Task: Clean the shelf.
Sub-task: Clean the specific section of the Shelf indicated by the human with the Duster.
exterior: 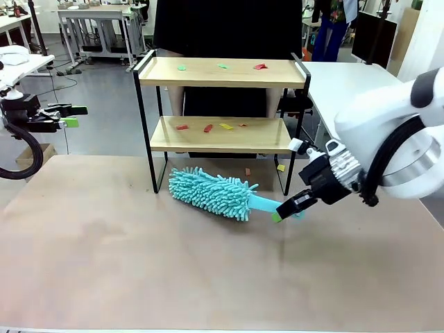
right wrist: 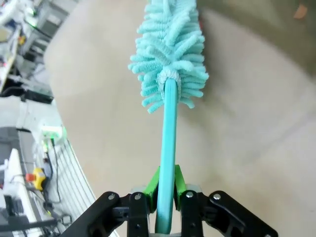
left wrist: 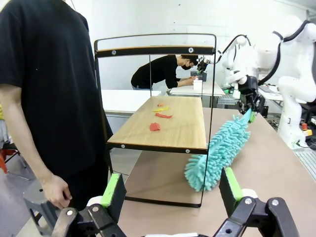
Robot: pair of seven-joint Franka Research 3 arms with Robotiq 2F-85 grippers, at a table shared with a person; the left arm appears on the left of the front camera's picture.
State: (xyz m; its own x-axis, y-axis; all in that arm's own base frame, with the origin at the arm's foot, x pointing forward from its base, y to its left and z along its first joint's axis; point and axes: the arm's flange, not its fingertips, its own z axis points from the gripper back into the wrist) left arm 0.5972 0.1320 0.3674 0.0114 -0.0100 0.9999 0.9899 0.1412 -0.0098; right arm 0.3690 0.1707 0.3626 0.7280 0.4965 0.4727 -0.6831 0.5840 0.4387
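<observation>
front view: the shelf (exterior: 220, 72) stands on the surface (exterior: 139, 263), and the cleaning looks barely begun. coloured scraps (exterior: 222, 66) lie on its top board, more lie on its lower board, and a couple sit by its right foot. the right tool (exterior: 286, 209) is clamped on the handle of a teal duster (exterior: 208, 192) lying just in front of the shelf. the left tool (exterior: 73, 116) hangs wide open, well left of the shelf.

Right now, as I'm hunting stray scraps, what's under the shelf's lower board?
On the table under the shelf: an orange scrap and a yellow scrap. The duster head covers the patch behind it.
</observation>
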